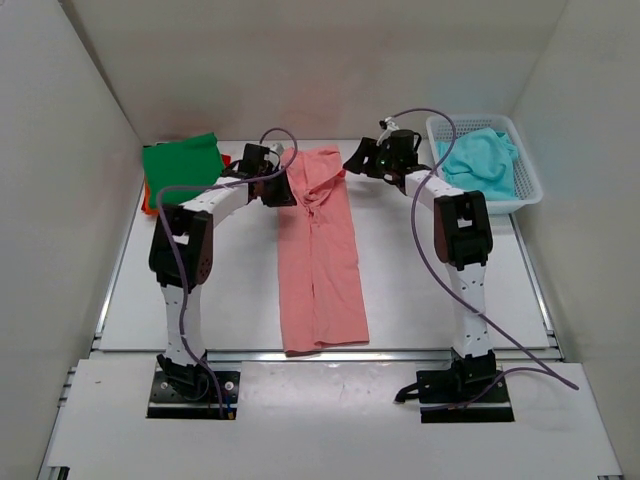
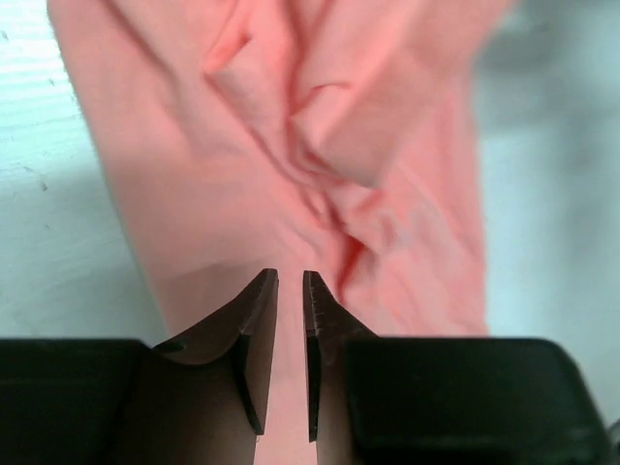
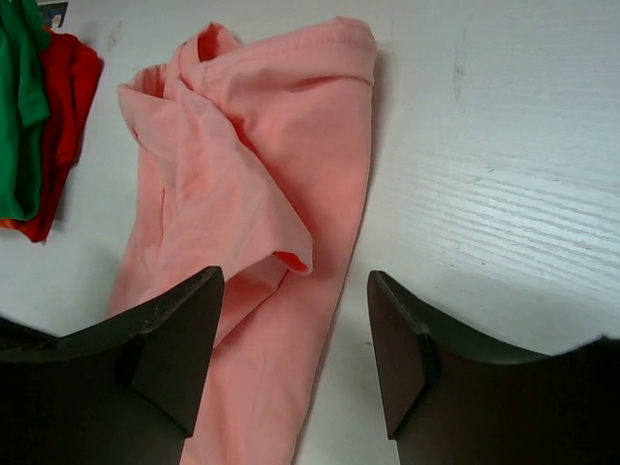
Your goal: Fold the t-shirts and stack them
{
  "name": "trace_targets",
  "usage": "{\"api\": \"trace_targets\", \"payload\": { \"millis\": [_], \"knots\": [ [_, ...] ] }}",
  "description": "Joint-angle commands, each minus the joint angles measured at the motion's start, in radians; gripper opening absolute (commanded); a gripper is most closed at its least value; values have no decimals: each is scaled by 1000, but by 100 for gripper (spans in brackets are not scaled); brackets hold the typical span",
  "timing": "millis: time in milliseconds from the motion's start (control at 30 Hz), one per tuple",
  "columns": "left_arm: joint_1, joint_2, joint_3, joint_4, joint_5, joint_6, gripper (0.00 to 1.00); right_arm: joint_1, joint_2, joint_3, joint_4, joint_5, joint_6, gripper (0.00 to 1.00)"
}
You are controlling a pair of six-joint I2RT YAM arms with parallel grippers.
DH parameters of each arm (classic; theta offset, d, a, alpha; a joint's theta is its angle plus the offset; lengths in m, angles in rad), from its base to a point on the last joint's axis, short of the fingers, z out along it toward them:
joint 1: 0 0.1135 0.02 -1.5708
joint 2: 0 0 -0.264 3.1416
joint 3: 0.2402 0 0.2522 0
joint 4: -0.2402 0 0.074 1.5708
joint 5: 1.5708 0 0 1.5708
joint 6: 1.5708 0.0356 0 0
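The salmon pink t-shirt lies folded into a long strip down the middle of the table, its collar end at the back. My left gripper hangs over that end's left side. In the left wrist view its jaws stand a narrow gap apart, with nothing pinched and pink cloth below. My right gripper is at the shirt's back right corner. It stands wide open over the shirt's right edge. The green t-shirt lies folded on the orange-red one at the back left.
The turquoise t-shirt lies crumpled in a white mesh basket at the back right. White walls close in the table on the left, back and right. The green and orange-red stack shows at the right wrist view's left edge.
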Motion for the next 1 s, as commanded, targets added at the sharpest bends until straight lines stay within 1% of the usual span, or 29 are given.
{"api": "trace_targets", "payload": {
  "millis": [0, 33, 167, 233, 300, 333, 367, 400, 500, 633, 700, 733, 900, 967],
  "knots": [
    [-1, -148, -63, 229, 50, 5, 30, 25, 35, 93, -31, -44, 16, 58],
    [-3, -145, -72, 239, 63, 1, 32, 29, 47, 119, -34, -37, 19, 58],
    [8, -142, -86, 226, 101, -14, 31, 42, 105, 199, -73, -51, 22, 57],
    [11, -153, -146, 262, 103, -22, 33, 42, 145, 265, -87, -67, 28, 54],
    [25, -185, -193, 285, 103, -31, 32, 39, 176, 317, -116, -113, 34, 43],
    [32, -205, -224, 305, 109, -37, 32, 40, 197, 353, -120, -129, 43, 35],
    [41, -213, -262, 324, 107, -47, 32, 39, 211, 386, -123, -168, 39, 15],
    [57, -232, -285, 341, 115, -50, 32, 40, 217, 400, -118, -204, 52, 0],
    [87, -289, -368, 394, 127, -80, 31, 48, 220, 443, -81, -261, 68, 0],
    [107, -357, -480, 459, 129, -105, 32, 74, 224, 499, -31, -291, 106, 0],
    [112, -363, -496, 447, 132, -104, 32, 86, 231, 519, 12, -310, 124, 1],
    [117, -369, -497, 444, 133, -105, 32, 89, 242, 533, 26, -314, 135, 4],
    [124, -398, -520, 451, 138, -122, 31, 129, 323, 601, 3, -325, 141, 0],
    [126, -424, -528, 457, 142, -131, 30, 147, 336, 607, 6, -322, 132, 2]
  ]
}}
